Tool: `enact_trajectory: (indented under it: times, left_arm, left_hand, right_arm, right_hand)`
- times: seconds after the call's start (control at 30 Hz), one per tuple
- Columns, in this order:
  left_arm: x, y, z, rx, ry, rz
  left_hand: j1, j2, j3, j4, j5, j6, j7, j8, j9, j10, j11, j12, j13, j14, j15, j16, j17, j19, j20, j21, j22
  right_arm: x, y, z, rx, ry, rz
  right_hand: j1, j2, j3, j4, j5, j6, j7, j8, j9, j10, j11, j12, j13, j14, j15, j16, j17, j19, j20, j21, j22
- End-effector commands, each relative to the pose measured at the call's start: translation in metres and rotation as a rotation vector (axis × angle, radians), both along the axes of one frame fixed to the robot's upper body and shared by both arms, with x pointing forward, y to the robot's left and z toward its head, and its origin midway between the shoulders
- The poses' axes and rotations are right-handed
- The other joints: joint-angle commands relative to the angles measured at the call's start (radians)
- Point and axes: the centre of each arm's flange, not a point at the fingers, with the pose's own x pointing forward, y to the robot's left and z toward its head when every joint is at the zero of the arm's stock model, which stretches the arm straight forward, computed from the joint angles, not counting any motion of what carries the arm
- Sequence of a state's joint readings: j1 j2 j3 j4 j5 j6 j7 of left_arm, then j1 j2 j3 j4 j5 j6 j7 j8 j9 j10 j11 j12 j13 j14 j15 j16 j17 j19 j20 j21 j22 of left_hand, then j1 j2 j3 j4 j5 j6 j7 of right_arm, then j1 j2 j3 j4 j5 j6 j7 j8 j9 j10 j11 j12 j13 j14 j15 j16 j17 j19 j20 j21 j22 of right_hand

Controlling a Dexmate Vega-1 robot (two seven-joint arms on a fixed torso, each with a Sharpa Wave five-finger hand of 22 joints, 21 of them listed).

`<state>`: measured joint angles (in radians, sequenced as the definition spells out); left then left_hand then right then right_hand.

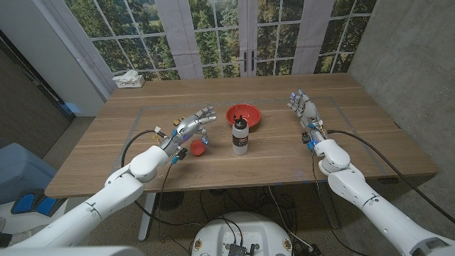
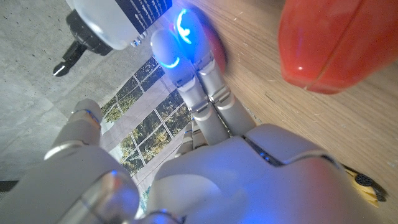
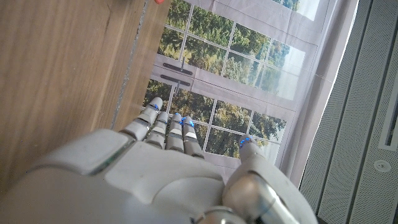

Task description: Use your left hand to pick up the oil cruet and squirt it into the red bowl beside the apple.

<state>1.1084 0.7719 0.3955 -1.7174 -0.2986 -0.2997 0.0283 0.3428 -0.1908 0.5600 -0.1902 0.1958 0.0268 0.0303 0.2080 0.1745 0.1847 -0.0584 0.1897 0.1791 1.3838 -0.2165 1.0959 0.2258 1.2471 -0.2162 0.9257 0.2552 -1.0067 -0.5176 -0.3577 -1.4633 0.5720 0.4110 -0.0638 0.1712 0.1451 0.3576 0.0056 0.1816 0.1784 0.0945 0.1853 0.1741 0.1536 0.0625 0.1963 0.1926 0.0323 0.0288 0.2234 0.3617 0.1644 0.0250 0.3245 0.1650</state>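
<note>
The oil cruet (image 1: pixel 241 134), a clear bottle with a black cap and dark label, stands upright mid-table just in front of the red bowl (image 1: pixel 244 115). A red apple (image 1: pixel 197 147) lies to the cruet's left. My left hand (image 1: pixel 193 129) hovers over the apple with fingers spread toward the cruet, holding nothing. In the left wrist view the cruet (image 2: pixel 115 23) is just beyond my fingers (image 2: pixel 186 68), with the apple (image 2: pixel 336 43) beside them. My right hand (image 1: pixel 304 107) hovers over the table at the right, fingers apart and empty.
A white tissue box (image 1: pixel 129 80) sits at the table's far left corner. Windows and curtains stand behind the far edge. A grey wall runs along the right side.
</note>
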Motion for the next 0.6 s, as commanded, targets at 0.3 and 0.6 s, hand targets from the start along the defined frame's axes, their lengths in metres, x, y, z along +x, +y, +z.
enact_trajectory:
  times: [0.3,0.6]
  left_arm:
    - [-0.002,-0.021,0.012,0.157,-0.027,-0.042]
    - [0.001,-0.029,0.013,0.213,-0.017,-0.072]
  left_hand:
    - [0.12,-0.011,-0.034,-0.007,-0.009,0.001,-0.053,-0.001,0.004,0.017,-0.043,0.002,0.004,-0.013,-0.002,0.005,-0.007,-0.022,0.001,0.001,-0.012]
    - [0.167,-0.018,-0.065,-0.006,-0.01,-0.013,-0.07,-0.007,0.004,0.023,-0.057,0.002,0.004,-0.027,-0.002,-0.005,-0.015,-0.035,0.002,-0.009,-0.027]
  right_arm:
    - [-0.017,-0.01,-0.013,0.044,-0.017,-0.028]
    - [-0.024,-0.013,-0.019,0.06,-0.025,-0.04]
  right_hand:
    - [-0.004,-0.007,-0.007,-0.001,0.004,0.006,0.001,0.006,0.006,0.011,0.001,0.004,0.002,0.007,0.003,0.003,0.001,0.008,-0.003,-0.011,0.006]
    - [-0.005,-0.008,-0.007,-0.003,0.004,0.011,0.002,0.008,0.006,0.014,0.003,0.005,0.002,0.008,0.006,0.003,-0.001,0.01,-0.001,-0.015,0.006]
